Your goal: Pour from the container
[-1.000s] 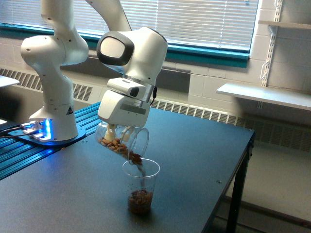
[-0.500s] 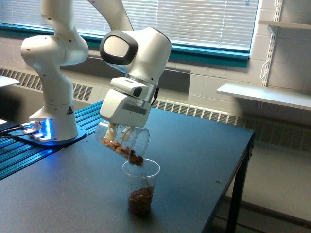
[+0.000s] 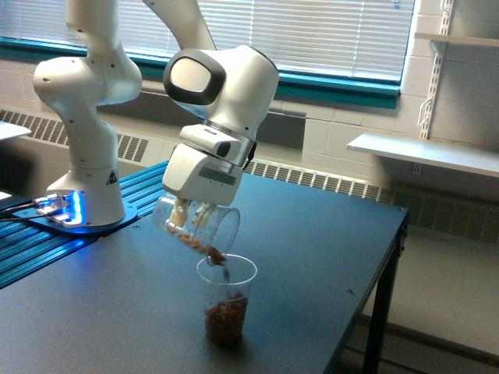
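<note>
Your gripper grips the cup, tilted mouth-down toward lower right, lip directly above the tall cup.

A lab: robot arm bolted beside a dark workbench

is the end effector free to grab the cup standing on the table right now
Probably not. The end effector is already shut on the tilted cup of nuts, which hangs right over the standing cup with nuts tipping in. Nothing else blocks the standing cup, but the held cup must be set down first.
</note>
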Controlling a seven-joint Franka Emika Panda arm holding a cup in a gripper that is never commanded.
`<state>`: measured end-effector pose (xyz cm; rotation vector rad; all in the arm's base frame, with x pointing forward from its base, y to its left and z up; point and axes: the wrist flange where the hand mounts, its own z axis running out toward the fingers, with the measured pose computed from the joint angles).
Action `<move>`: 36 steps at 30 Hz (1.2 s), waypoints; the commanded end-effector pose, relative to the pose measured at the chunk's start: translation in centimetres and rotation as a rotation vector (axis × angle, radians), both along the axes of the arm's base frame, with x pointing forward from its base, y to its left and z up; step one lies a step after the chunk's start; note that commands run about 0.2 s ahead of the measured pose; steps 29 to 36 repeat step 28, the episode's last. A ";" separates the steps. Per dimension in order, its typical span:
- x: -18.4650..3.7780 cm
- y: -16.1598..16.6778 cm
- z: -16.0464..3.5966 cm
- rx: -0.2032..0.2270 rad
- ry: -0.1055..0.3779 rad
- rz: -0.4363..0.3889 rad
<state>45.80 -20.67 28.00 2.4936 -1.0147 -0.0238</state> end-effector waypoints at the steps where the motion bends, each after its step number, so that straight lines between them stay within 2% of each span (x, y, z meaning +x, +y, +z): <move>1: 0.3 0.4 0.1 0.000 0.013 0.025; 19: 0.2 0.5 0.0 0.014 0.013 0.032; 27: 0.1 0.5 0.3 0.016 -0.015 0.033; 36: 0.1 0.5 0.3 0.016 -0.015 0.033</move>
